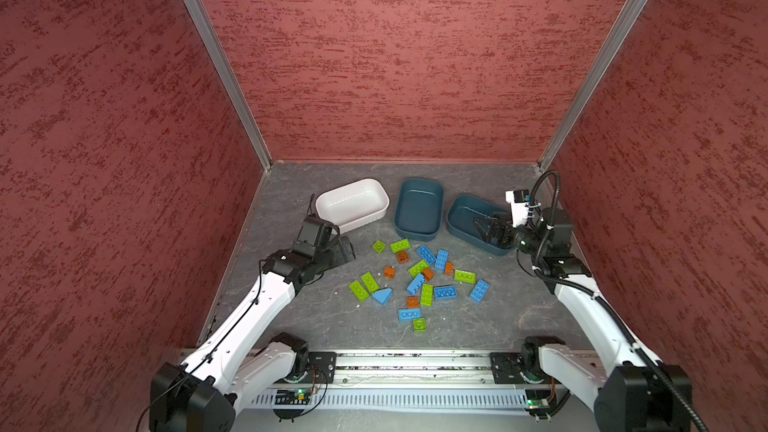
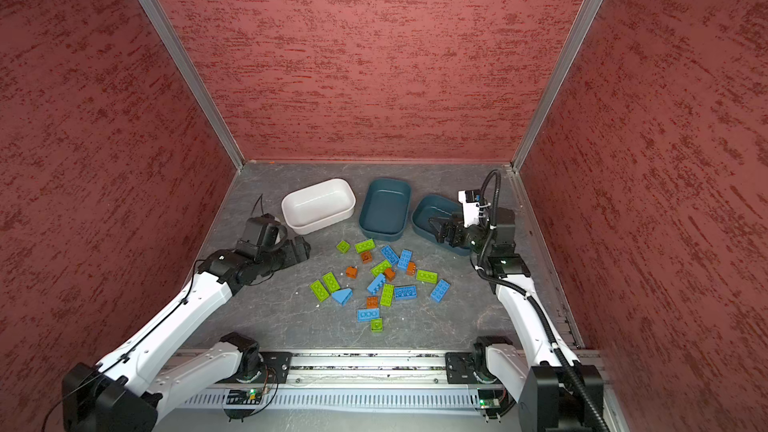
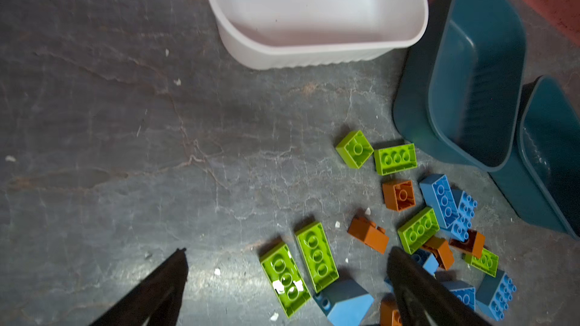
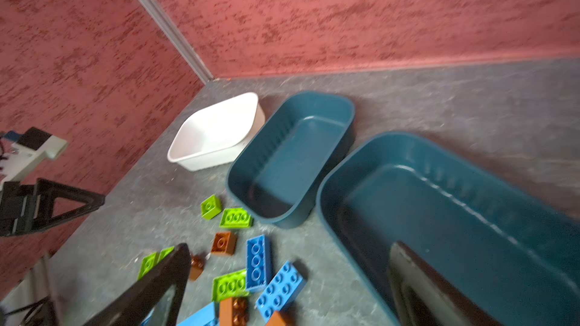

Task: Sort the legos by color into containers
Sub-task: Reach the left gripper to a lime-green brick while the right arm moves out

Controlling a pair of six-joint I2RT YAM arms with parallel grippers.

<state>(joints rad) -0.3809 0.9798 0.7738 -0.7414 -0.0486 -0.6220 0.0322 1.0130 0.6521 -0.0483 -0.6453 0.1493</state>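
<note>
Hovering over the near rim of the outer teal tub point(image 1: 457, 218), on the right arm's side of the middle tub point(image 1: 415, 235), the right end effector point(image 1: 484, 229) has its fingers spread and carries nothing. It is probably parked there because that tub suits its reach as a drop point. The white tub point(image 1: 365, 221) sits on the middle tub's other side, handy for the left arm. All three are empty, so sorting has not begun. The legos point(image 1: 419, 280) lie scattered on the bench point(image 1: 316, 317) just in front of the middle tub, the colours mixed and several touching or overlapping. The left end effector point(image 3: 288, 250), also spread and empty, hangs low to the left-arm side of that tub, facing the pile's edge. A pair of green bricks point(image 3: 317, 258) lies apart from the clutter there, and looks the easiest first pick.
</note>
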